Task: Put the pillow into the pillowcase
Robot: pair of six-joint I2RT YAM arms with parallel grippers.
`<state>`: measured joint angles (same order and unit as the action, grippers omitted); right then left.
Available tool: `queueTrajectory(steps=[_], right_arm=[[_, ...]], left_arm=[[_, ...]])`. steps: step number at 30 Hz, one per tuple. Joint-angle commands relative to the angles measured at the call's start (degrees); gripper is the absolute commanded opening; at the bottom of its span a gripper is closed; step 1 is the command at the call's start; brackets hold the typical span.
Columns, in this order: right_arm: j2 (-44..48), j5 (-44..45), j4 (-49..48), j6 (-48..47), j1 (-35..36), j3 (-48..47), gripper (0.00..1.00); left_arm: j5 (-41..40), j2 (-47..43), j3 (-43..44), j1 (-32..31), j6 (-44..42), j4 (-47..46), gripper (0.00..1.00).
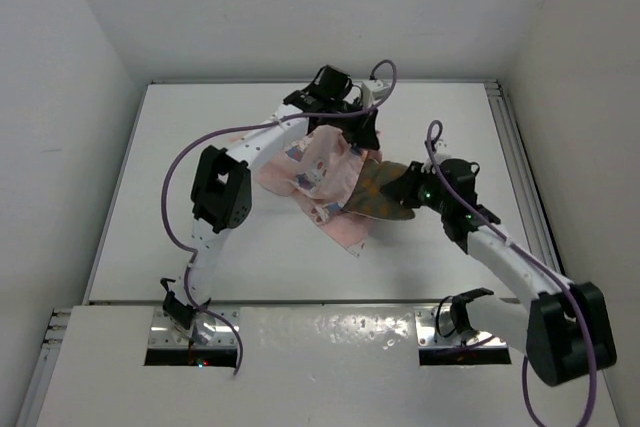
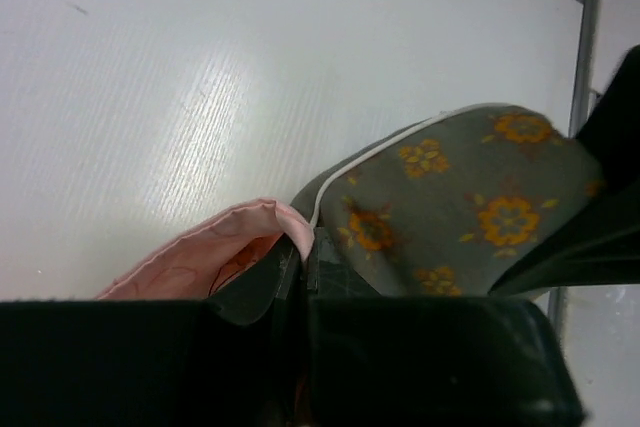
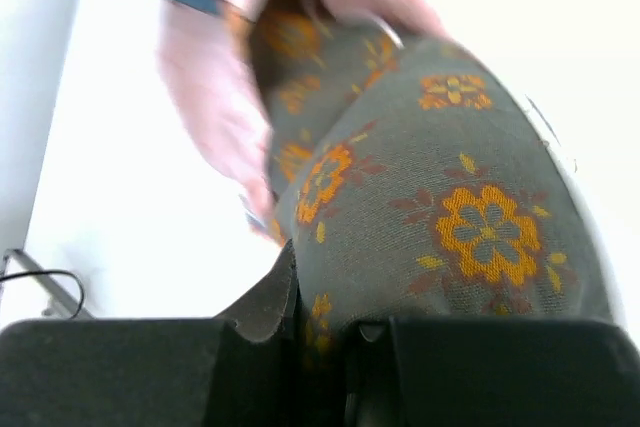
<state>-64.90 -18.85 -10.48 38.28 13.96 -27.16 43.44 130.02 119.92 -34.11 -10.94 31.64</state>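
Pillow — long axis left-right, left end inside pillowcase.

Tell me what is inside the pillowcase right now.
One end of the pillow sits inside the open mouth of the pillowcase; the rest sticks out bare. The case's cloth hides how deep the pillow reaches and whether anything else lies inside.

olive-brown pillow with orange flowers, pale piping; pink printed pillowcase
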Motion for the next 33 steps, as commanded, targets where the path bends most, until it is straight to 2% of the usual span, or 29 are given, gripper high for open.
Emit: queueTrajectory(steps=[1,3,6,12,14,16,17,19,23,27,30,33], right_arm=[[7.8,2.9,-6.1,-6.6,0.5,-5.3,0.00],[9.5,4.5,-4.6,-9.5,0.5,-8.9,0.00],[7.9,3.2,-2.2,-15.3,0.5,-19.2,0.00],[3.1,-4.8,1.0,-23.4,0.5,-31.3,0.00],[1.5,-5.9,3.1,-26.3,0.5,-33.4,0.00],[0.7,-6.3,3.4,-28.0,0.4,-34.7,0.00],[0.5,-6.6,2.8,-28.3,0.2,-34.6,0.00],[0.5,-7.9,0.0,-27.8,-0.2,-33.8,0.00],[1.6,-8.4,-7.4,-27.6,-0.4,-30.3,0.00],[2.5,-11.2,-20.1,-24.9,-1.2,-25.2,0.00],[1.4,-13.8,-25.0,-21.0,-1.5,-24.3,0.00],[-2.0,-13.8,-24.9,-17.8,-1.6,-25.3,0.00]], left_arm=[[4.5,-6.9,6.1,-1.0,4.9,-2.5,0.00],[3.9,-7.7,8.4,-1.0,7.7,-5.3,0.00],[2.7,-10.2,9.0,-1.0,17.1,-11.3,0.00],[2.0,-12.9,10.0,-0.7,31.7,-19.3,0.00],[3.7,-13.5,10.1,-0.4,35.4,-25.8,0.00],[7.2,-14.2,10.2,-0.2,42.5,-33.0,0.00],[8.5,-14.3,10.3,-0.2,44.9,-38.0,0.00],[11.6,-14.7,10.4,-0.3,49.9,-42.0,0.00],[14.9,-15.1,9.0,-0.4,49.4,-40.4,0.00],[16.8,-15.8,8.6,-0.8,40.0,-33.5,0.00],[19.2,-15.8,8.3,-0.8,42.2,-37.0,0.00],[21.8,-15.8,8.4,-1.0,47.9,-45.9,0.00]])
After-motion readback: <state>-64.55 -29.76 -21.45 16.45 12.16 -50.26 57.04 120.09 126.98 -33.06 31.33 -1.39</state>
